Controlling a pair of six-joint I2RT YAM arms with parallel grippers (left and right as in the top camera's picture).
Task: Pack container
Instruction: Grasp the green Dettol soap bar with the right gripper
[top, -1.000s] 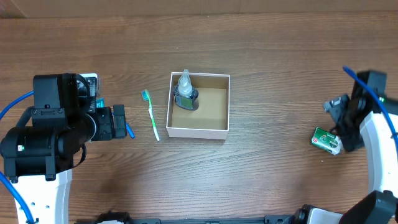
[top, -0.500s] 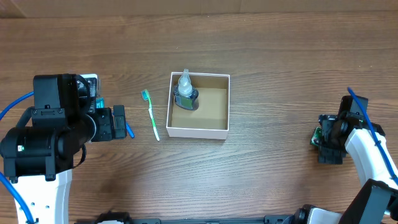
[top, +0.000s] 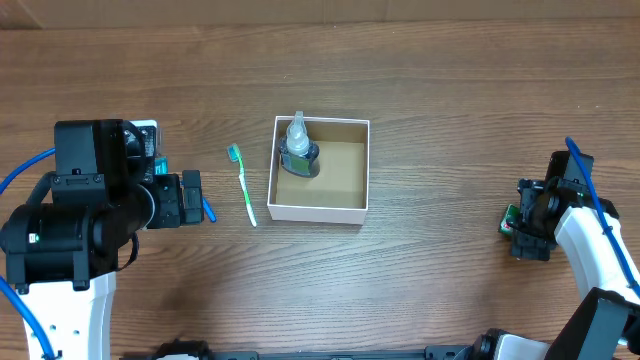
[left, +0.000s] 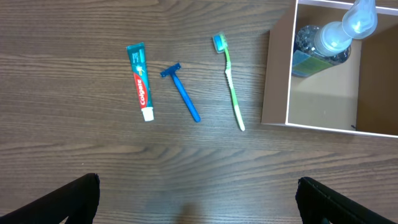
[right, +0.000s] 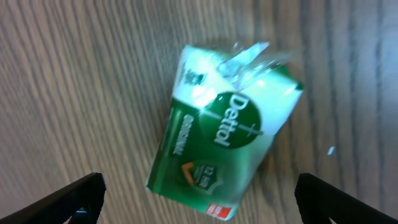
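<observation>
Both gaping empty, left pincer (left: 199, 198) and right pincer (right: 199, 190) are flanking the container (top: 319, 212), the right above Dettol soap (right: 224, 140).

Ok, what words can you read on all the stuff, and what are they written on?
"Colgate": on the toothpaste tube.
"Dettol": on the green soap pack.
Smaller print on the green soap pack: too blurred to read.
Label on the bottle inside the container: too small to read.
</observation>
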